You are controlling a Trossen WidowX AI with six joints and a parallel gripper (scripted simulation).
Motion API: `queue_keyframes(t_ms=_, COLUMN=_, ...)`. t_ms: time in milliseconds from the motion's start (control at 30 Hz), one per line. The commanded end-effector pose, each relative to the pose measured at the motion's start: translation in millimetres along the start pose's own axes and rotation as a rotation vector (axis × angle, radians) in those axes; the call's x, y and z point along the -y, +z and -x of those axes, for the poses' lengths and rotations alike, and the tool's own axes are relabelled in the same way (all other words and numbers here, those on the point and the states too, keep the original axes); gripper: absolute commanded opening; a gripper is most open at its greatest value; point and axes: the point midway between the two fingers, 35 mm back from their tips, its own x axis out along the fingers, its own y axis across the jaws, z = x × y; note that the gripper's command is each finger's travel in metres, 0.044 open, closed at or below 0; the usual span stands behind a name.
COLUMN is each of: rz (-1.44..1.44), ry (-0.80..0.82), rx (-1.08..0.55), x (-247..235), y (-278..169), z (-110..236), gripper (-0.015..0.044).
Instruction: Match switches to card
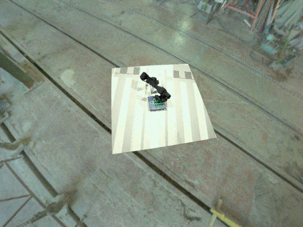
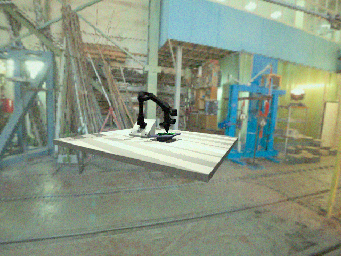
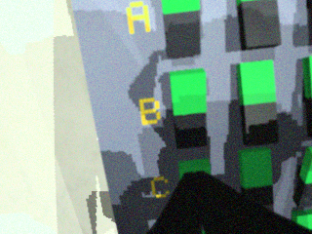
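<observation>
The grey-blue switch panel point(image 1: 149, 109) point(image 2: 176, 134) point(image 3: 112, 88) lies on the striped table just in front of the arm's base. Its rocker switches have green and dark grey halves. In the wrist view yellow letters A point(image 3: 137, 19), B point(image 3: 149, 112) and C point(image 3: 159, 187) mark the rows. The first switch of row B point(image 3: 187, 104) shows a bright green half and a dark half. My gripper point(image 1: 158, 99) point(image 2: 167, 130) point(image 3: 194, 180) is shut and empty. It points straight down, low over the first switch of row C point(image 3: 194, 167), and covers most of it. The small card point(image 1: 151, 102) lies beside the grid.
The panel rests on a pale striped table point(image 1: 127, 134) point(image 2: 179, 162) that stands alone in a large workshop hall. The arm's white base mount point(image 2: 143, 128) stands just behind the panel.
</observation>
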Motion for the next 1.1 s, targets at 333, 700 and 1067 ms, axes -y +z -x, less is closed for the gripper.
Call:
queue_keyframes(t_ms=333, rz=0.005, ry=-0.005, rx=0.001, x=0.6, y=0.2, z=-2.7, gripper=0.0)
queue_keyframes(t_ms=700, rz=0.005, ry=-0.005, rx=0.001, x=0.6, y=0.2, z=-4.2, gripper=0.0)
queue_keyframes(t_ms=1067, rz=0.006, ry=-0.002, rx=0.026, x=-0.3, y=-2.5, z=61.2, gripper=0.0)
